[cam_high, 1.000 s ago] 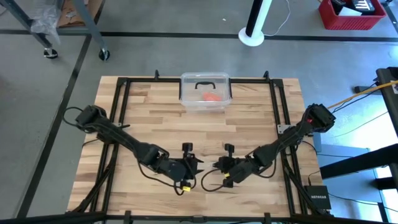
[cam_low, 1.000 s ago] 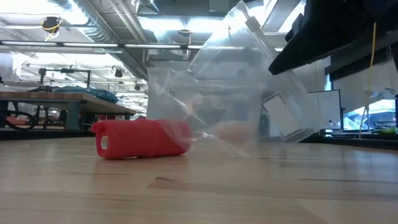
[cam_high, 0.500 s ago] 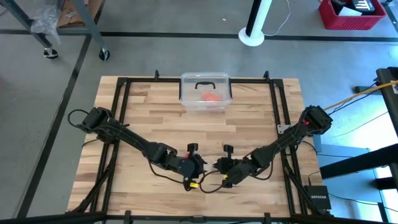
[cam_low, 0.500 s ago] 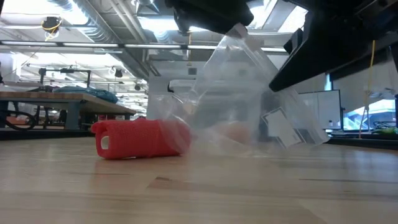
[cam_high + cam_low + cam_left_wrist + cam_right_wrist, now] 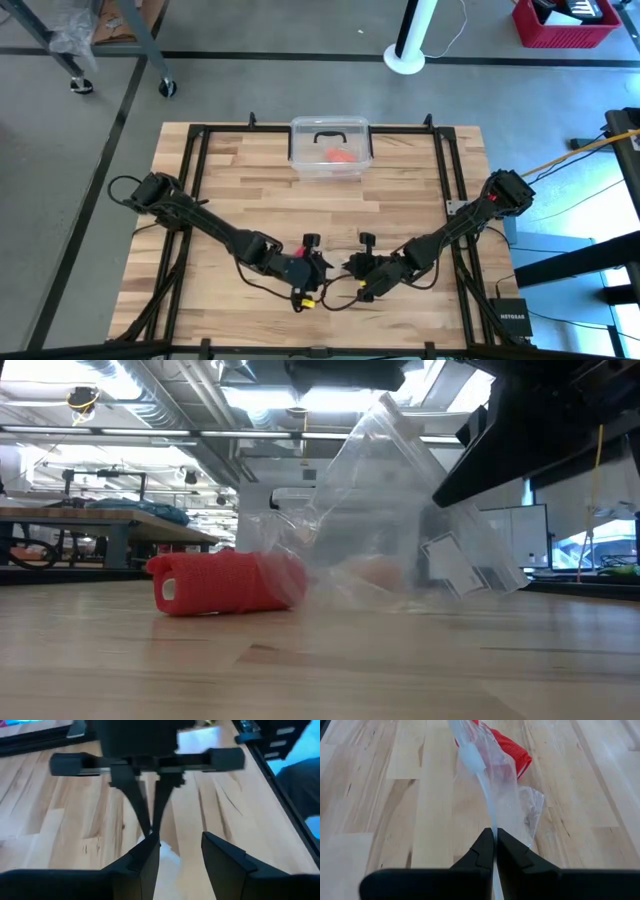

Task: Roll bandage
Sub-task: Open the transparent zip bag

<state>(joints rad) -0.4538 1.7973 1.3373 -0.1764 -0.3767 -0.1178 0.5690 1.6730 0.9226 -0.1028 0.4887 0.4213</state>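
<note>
The right tool [image 5: 495, 836] is pinching the clear plastic bag's [image 5: 492, 780] edge while the left tool [image 5: 180, 851] is hovering open beside it, and the bandage [image 5: 225, 582], lying rolled on the counter [image 5: 320, 660] at the bag's mouth, is probably at risk of snagging.

The left hand [image 5: 180, 857], fingers parted, faces the right hand [image 5: 150, 827], pinched shut over the pale wooden desk [image 5: 55, 820].

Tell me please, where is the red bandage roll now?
The bandage roll lies on the wooden table, near front centre in the high view, touching the clear plastic bag.
</note>
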